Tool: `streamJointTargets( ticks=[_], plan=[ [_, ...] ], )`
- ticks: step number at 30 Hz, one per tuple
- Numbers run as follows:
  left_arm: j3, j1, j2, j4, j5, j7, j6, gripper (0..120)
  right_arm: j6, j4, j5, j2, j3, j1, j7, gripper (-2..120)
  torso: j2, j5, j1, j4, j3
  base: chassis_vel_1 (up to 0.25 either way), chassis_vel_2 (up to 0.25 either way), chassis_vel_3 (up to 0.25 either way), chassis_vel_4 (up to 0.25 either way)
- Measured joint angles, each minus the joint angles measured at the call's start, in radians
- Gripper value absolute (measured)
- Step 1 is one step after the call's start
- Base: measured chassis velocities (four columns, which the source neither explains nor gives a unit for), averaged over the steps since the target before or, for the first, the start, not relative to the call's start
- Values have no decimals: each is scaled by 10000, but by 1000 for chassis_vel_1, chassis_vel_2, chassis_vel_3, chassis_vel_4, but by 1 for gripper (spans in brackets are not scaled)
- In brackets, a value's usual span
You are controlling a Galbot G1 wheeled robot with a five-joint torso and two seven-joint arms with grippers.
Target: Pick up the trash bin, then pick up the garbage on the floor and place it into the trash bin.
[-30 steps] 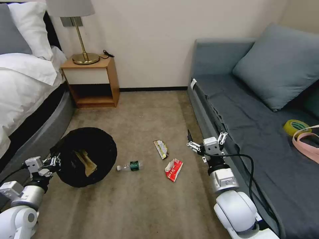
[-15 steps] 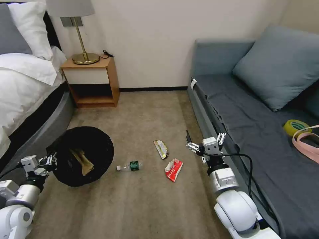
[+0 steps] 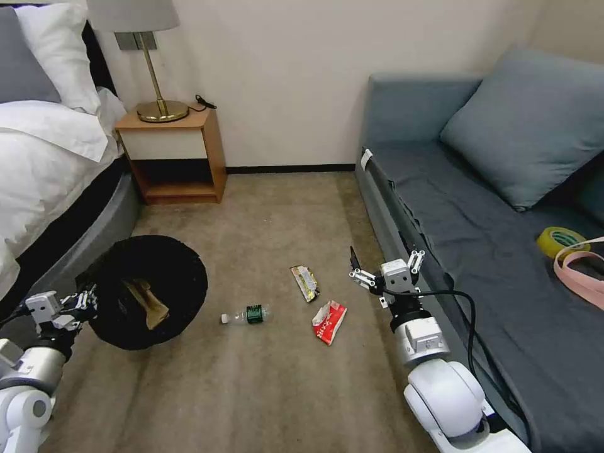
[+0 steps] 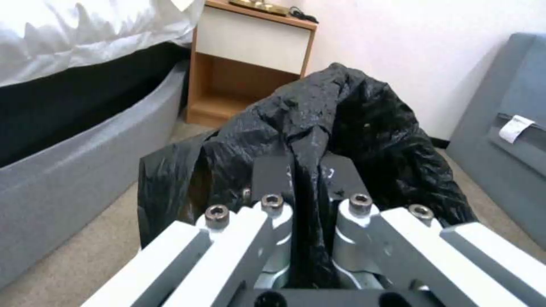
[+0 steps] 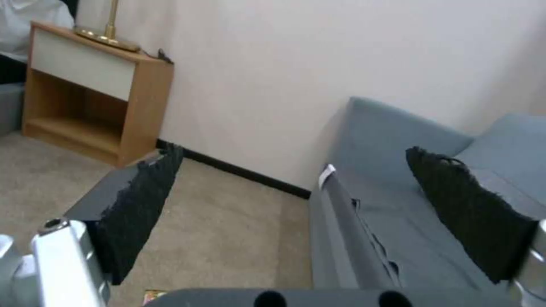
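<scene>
Up close, the left gripper [image 4: 307, 187] pinches the trash bin [image 3: 148, 301]'s black liner; overhead, the right gripper [image 3: 385, 267] gapes beside the red-white wrapper [image 3: 329, 321].

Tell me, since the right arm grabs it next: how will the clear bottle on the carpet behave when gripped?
The clear bottle lies on its side, so a nudge would probably roll it. It looks empty, so likely light and perhaps slightly crushable. The open right end effector hangs above the carpet beside the sofa.
</scene>
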Motion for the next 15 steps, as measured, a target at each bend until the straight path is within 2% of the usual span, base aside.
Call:
streamJointTargets(
  ticks=[8,15],
  plan=[
    [-1,0,-22,-1,-3,20,0,4,5,52,11,-33,64,-55,-1,100,1,0,0,0,0,0,0,0,0],
    [-123,45,-12,0,-76,72,-4,4,5,66,36,31,64,-75,-2,100,0,0,0,0,0,-42,36,44,-33]
  ],
)
